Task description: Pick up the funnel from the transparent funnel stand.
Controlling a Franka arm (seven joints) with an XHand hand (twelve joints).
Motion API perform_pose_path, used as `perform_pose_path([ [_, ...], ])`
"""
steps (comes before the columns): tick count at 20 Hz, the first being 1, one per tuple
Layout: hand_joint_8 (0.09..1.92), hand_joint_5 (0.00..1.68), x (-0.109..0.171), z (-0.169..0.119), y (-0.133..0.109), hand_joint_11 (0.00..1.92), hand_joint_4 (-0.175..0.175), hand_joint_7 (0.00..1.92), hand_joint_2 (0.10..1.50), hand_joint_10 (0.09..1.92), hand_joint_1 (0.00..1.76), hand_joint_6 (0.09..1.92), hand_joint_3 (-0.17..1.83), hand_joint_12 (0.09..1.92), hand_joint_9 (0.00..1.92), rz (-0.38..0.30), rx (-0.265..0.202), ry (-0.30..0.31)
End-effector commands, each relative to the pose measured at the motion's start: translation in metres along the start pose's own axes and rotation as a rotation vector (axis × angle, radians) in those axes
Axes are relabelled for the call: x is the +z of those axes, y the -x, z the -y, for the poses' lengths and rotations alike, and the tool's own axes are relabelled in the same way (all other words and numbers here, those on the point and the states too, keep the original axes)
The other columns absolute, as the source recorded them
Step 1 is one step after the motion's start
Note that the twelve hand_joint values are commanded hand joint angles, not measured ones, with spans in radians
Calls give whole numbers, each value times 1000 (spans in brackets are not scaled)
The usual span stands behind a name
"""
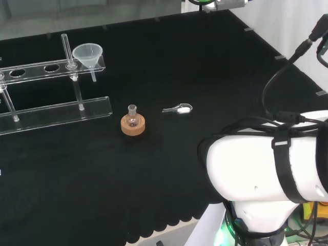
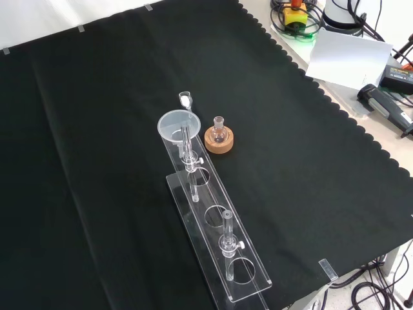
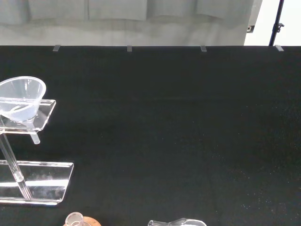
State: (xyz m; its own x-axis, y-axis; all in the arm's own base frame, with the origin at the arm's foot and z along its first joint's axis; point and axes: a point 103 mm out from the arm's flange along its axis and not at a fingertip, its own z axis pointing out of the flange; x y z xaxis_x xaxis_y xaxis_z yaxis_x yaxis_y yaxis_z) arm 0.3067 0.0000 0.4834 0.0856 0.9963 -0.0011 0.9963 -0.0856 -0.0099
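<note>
A clear funnel [image 1: 88,54] sits in the end hole of the transparent funnel stand [image 1: 36,68], its stem hanging below the upper shelf. In the front view the funnel [image 2: 175,125] is at the far end of the stand [image 2: 219,239]. The wrist view has the funnel [image 3: 19,98] resting on the shelf's end [image 3: 44,113]. The stand's upper shelf has several round holes and is carried on clear posts above a base plate.
A small round flask [image 2: 219,137] on a cork ring [image 1: 132,123] stands on the cloth near the stand. A small clear spoon with white powder [image 1: 178,108] lies beside it. The arm's white links [image 1: 266,164] rise at the head view's right. Cables and tools [image 2: 381,97] lie off the cloth.
</note>
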Motion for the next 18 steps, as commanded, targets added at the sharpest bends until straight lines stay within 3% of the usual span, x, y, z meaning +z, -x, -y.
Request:
perform_pose_path([
  [1, 87, 0, 4, -5, -2, 0, 45, 0, 429, 87, 210, 87, 312, 384, 0, 19, -5, 2],
  [7, 87, 0, 11, -24, -17, 0, 31, 0, 527, 87, 196, 87, 76, 87, 0, 31, -33, -18],
  [14, 87, 0, 21, -51, -45, 0, 15, 0, 545, 87, 211, 87, 50, 87, 0, 11, -121, -43],
  [18, 87, 0, 29, -67, -62, 0, 7, 0, 607, 87, 320, 87, 74, 87, 0, 2, -164, -55],
])
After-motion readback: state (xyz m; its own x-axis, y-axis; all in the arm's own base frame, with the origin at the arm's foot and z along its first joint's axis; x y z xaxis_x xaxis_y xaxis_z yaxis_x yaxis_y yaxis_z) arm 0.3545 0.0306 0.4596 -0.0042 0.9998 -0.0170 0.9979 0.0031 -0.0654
